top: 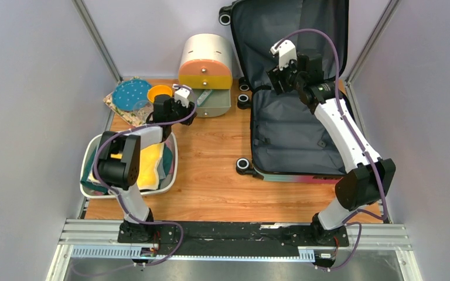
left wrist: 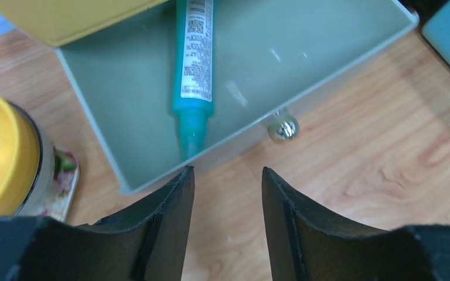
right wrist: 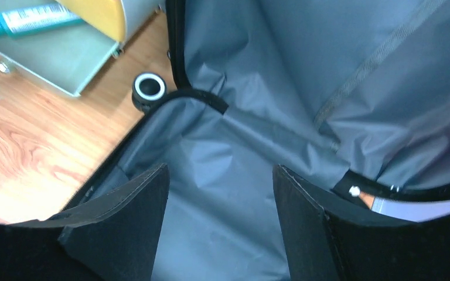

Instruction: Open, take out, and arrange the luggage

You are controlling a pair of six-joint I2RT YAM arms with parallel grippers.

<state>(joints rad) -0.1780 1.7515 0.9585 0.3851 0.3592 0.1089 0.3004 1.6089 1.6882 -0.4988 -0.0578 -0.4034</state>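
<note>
Two halves of the luggage (top: 287, 137) stand open under my right gripper (right wrist: 220, 170), whose spread fingers frame only grey lining. My left gripper (left wrist: 226, 171), fingers apart and holding nothing, hangs just short of the drawer (left wrist: 129, 88), with the tube (left wrist: 196, 64) lying beyond its fingertips. I'd sweep the right gripper slowly along the lining for leftovers, keeping its fingers wide.
</note>
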